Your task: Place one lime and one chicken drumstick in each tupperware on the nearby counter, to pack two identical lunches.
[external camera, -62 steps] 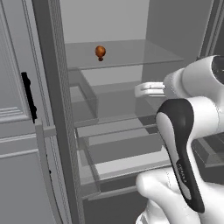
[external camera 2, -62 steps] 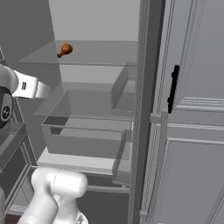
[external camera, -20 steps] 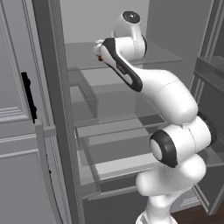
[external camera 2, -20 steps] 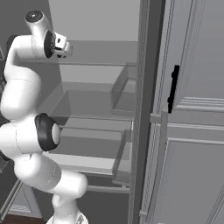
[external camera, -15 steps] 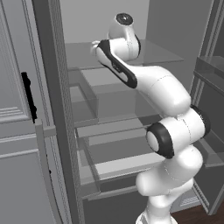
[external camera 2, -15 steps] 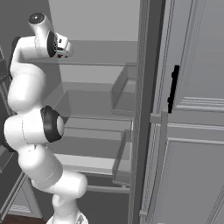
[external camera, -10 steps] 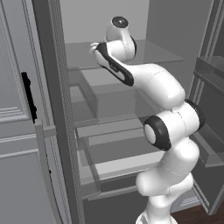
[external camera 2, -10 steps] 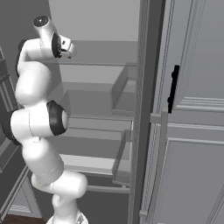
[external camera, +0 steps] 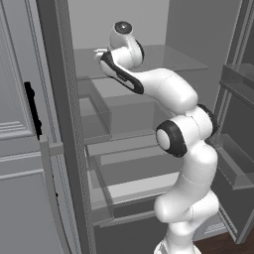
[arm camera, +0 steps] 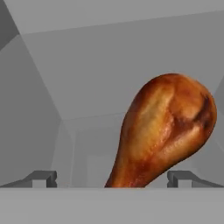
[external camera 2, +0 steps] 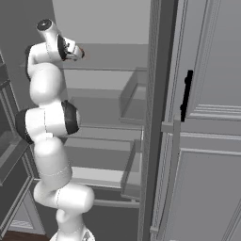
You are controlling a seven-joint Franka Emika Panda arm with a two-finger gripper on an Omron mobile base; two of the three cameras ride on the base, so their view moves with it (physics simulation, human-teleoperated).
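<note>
item: chicken drumstick, browned, on upper fridge shelf. my gripper at shelf height, fingers spread wide either side of drumstick, not clamped.

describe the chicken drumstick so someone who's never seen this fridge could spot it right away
Look into the open fridge and go to its top glass shelf, where the robot's open gripper reaches in. The chicken drumstick lies there between the spread fingertips. It is glossy, roasted orange-brown, fat at one end and narrow at the other, the one warm-coloured thing among grey walls and drawers.
</note>
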